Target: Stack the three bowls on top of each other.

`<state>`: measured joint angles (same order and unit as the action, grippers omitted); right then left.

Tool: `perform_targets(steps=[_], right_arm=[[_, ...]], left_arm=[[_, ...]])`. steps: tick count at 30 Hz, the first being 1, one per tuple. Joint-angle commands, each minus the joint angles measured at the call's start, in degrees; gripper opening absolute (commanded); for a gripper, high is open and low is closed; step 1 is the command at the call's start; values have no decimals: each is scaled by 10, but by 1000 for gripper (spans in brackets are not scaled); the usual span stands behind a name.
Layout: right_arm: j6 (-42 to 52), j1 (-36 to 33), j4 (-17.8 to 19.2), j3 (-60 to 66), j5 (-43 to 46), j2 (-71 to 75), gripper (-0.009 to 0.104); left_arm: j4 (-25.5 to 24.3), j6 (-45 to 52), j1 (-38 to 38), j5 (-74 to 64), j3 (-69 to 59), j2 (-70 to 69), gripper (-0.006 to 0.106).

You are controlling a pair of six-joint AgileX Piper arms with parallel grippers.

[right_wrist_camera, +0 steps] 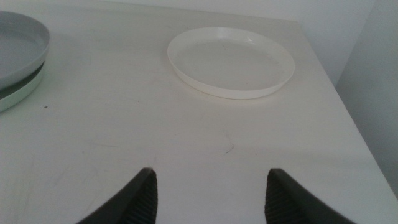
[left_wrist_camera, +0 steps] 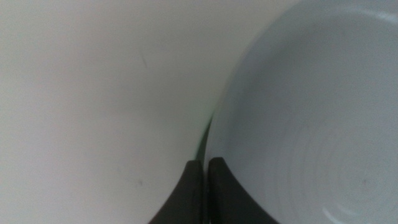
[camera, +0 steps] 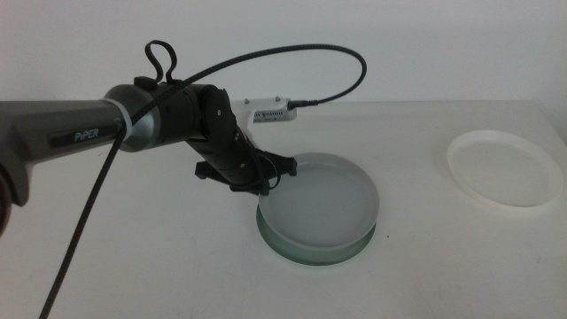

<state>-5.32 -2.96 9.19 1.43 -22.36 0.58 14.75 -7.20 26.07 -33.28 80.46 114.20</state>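
Grey-blue bowl (camera: 321, 197) atop mint green bowl (camera: 310, 250)

Grey "PiPER" arm (camera: 62, 133) — black wrist, braided black cable (camera: 292, 55).

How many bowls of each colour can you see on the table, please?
Grey-blue bowl: 1, stacked on the green one
Mint green bowl: 1
White bowl: 1, apart, by itself
Total: 3 bowls

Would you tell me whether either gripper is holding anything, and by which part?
The left gripper pinches the grey-blue bowl at its rim; the right gripper holds nothing.
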Motion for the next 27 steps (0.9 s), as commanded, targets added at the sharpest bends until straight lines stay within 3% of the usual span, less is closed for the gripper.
perform_targets(steps=[1,6,9,16,22,27], right_arm=[[5,4,10,-2,40,16,45],[5,4,10,-2,40,16,45],[5,4,10,-2,40,16,45],[5,4,10,-2,40,16,45],[5,4,10,-2,40,16,45],[5,4,10,-2,40,16,45]], left_arm=[[10,-7,3,-6,14,-26,2],[9,-7,3,-28,14,-26,17],[10,-4,3,-34,14,-27,35],[10,84,2,-54,14,-86,103],[7,178,2,-123,14,-194,105],[8,182,2,-183,4,-284,105]])
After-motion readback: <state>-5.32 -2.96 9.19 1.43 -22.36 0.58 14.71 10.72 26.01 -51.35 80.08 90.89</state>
